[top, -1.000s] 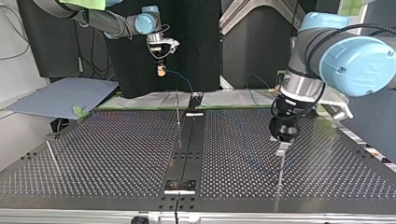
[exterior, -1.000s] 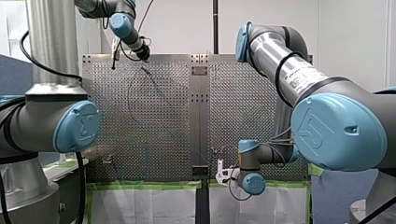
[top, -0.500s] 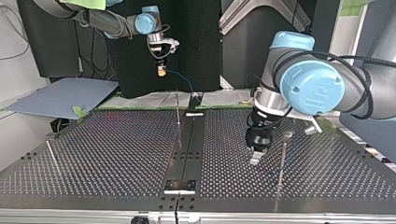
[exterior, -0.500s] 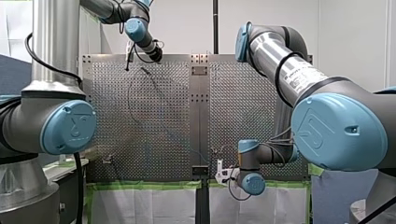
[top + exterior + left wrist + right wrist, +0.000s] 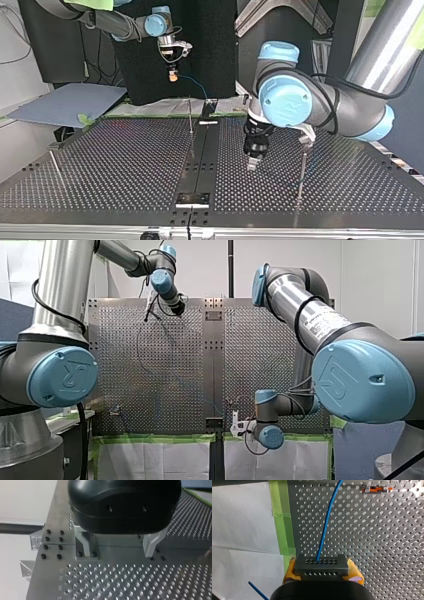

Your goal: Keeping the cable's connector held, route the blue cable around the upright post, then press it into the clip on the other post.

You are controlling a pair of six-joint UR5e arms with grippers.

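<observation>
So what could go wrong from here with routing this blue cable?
The blue cable is held only at the connector by my right gripper; its slack could snag on the perforated table. My left gripper is open, empty and away from the cable, so nothing guides it yet. My left arm looks close to the post at the top view's right and might knock it.
</observation>
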